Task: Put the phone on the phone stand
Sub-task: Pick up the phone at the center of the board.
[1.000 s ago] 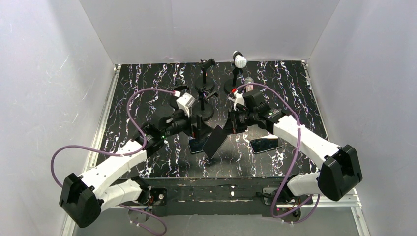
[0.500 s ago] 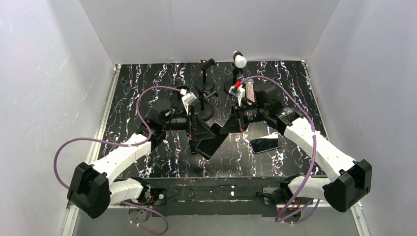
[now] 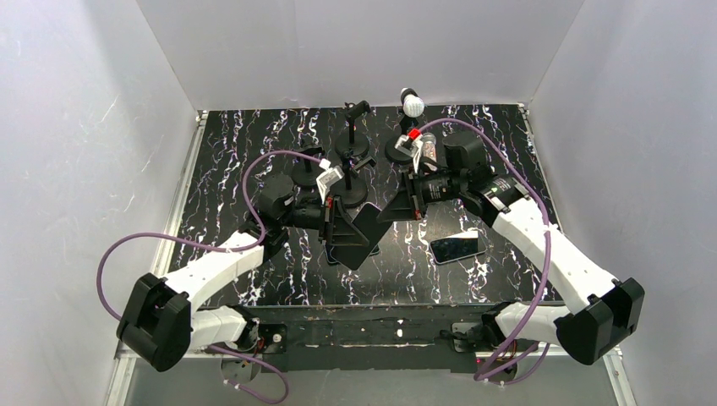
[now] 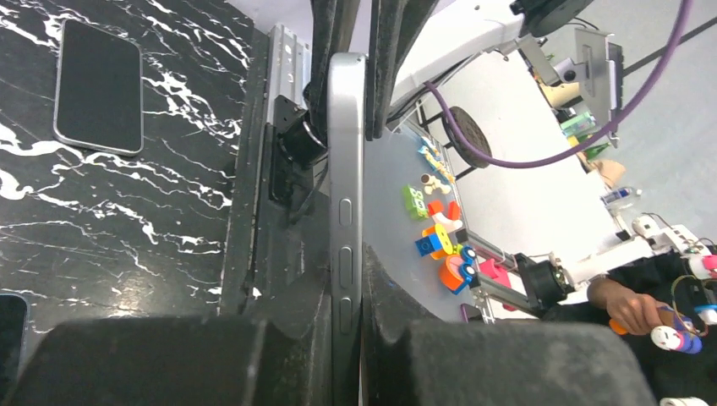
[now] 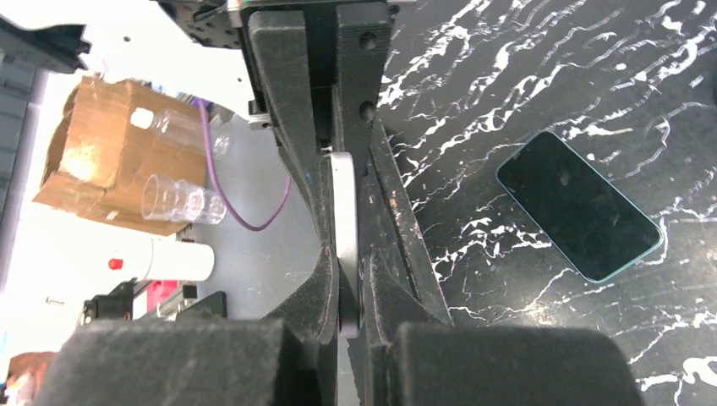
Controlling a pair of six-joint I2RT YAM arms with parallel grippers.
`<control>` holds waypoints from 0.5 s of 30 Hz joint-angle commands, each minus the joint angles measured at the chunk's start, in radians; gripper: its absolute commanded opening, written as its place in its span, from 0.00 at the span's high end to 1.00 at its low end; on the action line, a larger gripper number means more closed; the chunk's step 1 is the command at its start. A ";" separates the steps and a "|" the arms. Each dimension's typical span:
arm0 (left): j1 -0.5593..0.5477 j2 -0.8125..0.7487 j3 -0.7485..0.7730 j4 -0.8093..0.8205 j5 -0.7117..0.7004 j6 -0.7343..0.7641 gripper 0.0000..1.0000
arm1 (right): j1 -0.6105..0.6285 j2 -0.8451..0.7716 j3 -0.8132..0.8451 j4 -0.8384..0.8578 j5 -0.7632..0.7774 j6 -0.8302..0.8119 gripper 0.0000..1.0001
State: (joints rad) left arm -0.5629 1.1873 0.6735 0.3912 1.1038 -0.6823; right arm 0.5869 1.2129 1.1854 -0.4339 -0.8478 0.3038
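You have the phone (image 3: 362, 237) up off the counter (image 3: 254, 152), tilted in the air between the two arms, over the middle of the marbled top. Your right fingers (image 5: 516, 364) are clamped on one end of it, and the right wrist view shows its silver edge pinched between the pads. Your left fingers (image 4: 169, 364) are pressed on the other end, one pad against each flat face, with the side buttons showing along the rim between them. Both arms grip the same phone at once, which looks to me like a hand-over or a regrip. Holding it by the faces leaves the edges free, and that should help when an edge has to seat in a cradle.

The phone stand (image 3: 353, 152) waits toward the back of the counter among other stands, well apart from the phone, so the placing itself is not yet done. I'd judge that one pair of fingers must let go before either arm travels, or the two will pull against each other and twist the phone. A second phone (image 3: 457, 248) lies flat on the counter near your right arm, untouched.
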 commanded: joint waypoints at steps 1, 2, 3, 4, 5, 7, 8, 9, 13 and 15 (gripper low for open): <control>-0.002 -0.014 -0.019 0.078 -0.008 -0.033 1.00 | -0.010 -0.021 0.051 0.098 -0.030 0.048 0.89; -0.002 -0.012 -0.019 0.087 -0.016 -0.037 1.00 | -0.010 -0.021 0.051 0.106 -0.018 0.053 0.86; -0.002 -0.013 -0.016 0.093 -0.026 -0.040 1.00 | -0.010 -0.021 0.052 0.109 -0.004 0.059 0.80; -0.002 -0.016 -0.014 0.093 -0.037 -0.041 1.00 | -0.012 -0.022 0.054 0.111 0.013 0.062 0.70; -0.002 -0.021 -0.010 0.093 -0.049 -0.037 1.00 | -0.015 -0.024 0.057 0.108 0.034 0.066 0.59; -0.002 -0.034 -0.005 0.083 -0.091 -0.021 1.00 | -0.028 -0.042 0.051 0.114 0.096 0.088 0.36; -0.002 -0.041 -0.007 0.080 -0.115 -0.014 1.00 | -0.038 -0.053 0.041 0.124 0.117 0.099 0.26; -0.002 -0.050 -0.009 0.081 -0.136 -0.009 1.00 | -0.050 -0.065 0.027 0.131 0.140 0.114 0.18; -0.002 -0.082 -0.011 0.098 -0.201 -0.007 1.00 | -0.110 -0.098 -0.020 0.187 0.112 0.183 0.06; -0.002 -0.097 -0.007 0.096 -0.221 0.005 1.00 | -0.123 -0.102 -0.037 0.214 0.064 0.200 0.06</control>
State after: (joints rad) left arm -0.5652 1.1637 0.6605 0.4522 0.9604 -0.7025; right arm 0.4950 1.1446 1.1721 -0.3241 -0.7433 0.4347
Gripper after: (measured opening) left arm 0.081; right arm 0.938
